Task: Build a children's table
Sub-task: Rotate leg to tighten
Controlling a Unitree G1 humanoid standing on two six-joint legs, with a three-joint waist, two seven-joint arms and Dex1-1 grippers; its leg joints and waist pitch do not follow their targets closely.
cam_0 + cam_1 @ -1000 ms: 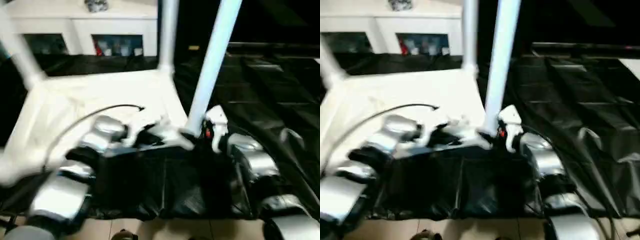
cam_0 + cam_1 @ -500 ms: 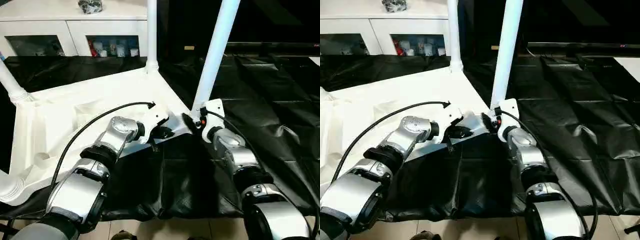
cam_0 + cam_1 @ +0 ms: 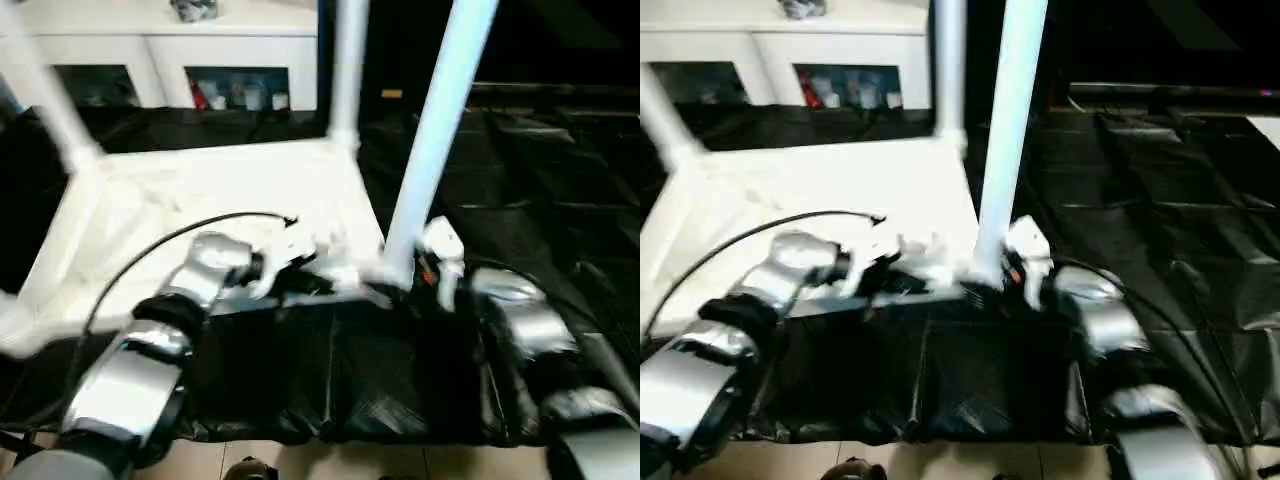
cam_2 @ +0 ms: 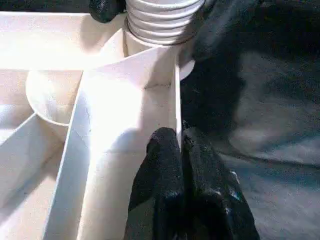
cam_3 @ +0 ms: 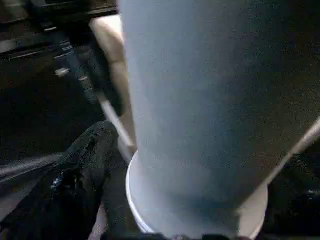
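The children's table lies upside down on a black sheet, its white ribbed tabletop (image 3: 200, 190) facing up. A leg (image 3: 440, 130) stands upright in the near right corner socket, another leg (image 3: 348, 70) at the far right corner, and a third (image 3: 50, 100) at the far left. My left gripper (image 4: 180, 137) is shut, its tips resting on the tabletop's rim wall just short of the near right socket. My right gripper (image 5: 195, 220) stands open around the ribbed base of the near right leg (image 4: 160, 25), with one finger (image 5: 80, 175) off the leg.
A white cabinet (image 3: 150, 50) with glass doors stands behind the table. The black sheet (image 3: 520, 180) spreads to the right and toward me, ending at a pale floor strip (image 3: 330, 460) at the near edge.
The table has shifted and turned a little. My right gripper's jaws have spread wider around the leg's base. The left gripper stays shut on the rim.
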